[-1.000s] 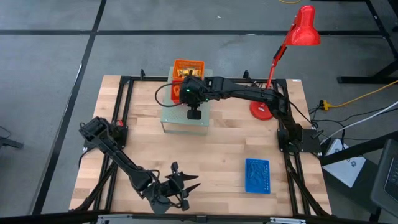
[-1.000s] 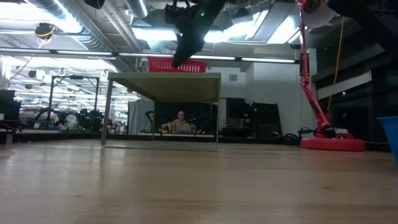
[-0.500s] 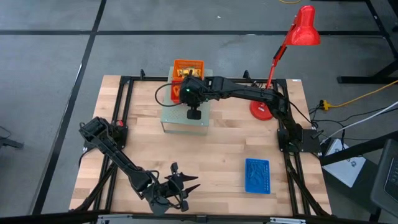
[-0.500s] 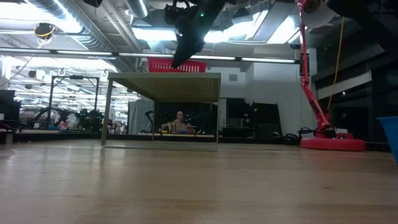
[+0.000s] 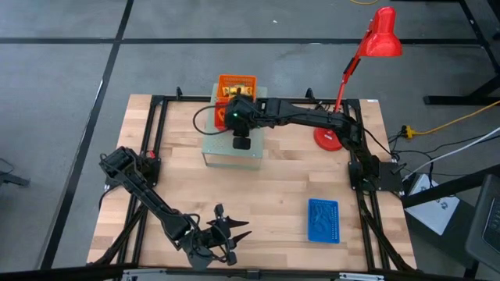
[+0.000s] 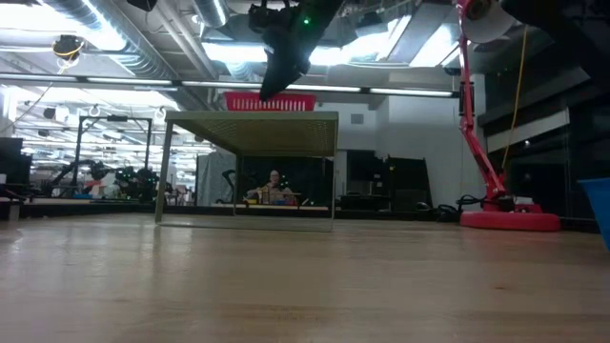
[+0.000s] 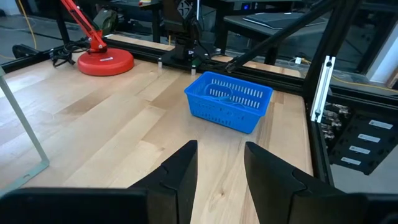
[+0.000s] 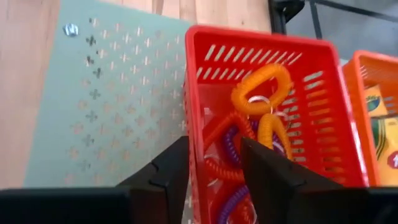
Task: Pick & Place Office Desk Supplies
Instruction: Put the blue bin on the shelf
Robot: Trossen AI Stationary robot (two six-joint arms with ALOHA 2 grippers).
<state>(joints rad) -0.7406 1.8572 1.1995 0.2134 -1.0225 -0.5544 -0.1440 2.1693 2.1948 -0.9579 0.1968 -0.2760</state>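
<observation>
A red basket [image 8: 311,74] holds orange [image 8: 261,87], purple [image 8: 231,149] and red [image 8: 217,169] coil rings. It stands on the pale green perforated shelf [image 5: 226,148] at the table's far side. Beside it an orange basket [image 8: 379,81] holds yellow pieces [image 8: 380,124]. My right gripper [image 8: 214,171] hangs open above the red basket's left part, with nothing between its fingers; in the low view it [image 6: 274,74] is above the shelf top. My left gripper [image 7: 221,168] waits open at the near edge [image 5: 226,230], facing a blue basket [image 7: 229,102] with thin blue loops inside.
The red desk lamp [image 5: 367,55] stands at the far right on its round base [image 5: 329,139]. The blue basket [image 5: 323,220] sits on the near right of the table. Bare wood lies between the shelf and the near edge. A person sits in the room behind [image 6: 276,186].
My right gripper has begun to open above the shelf. My left arm has kept still.
</observation>
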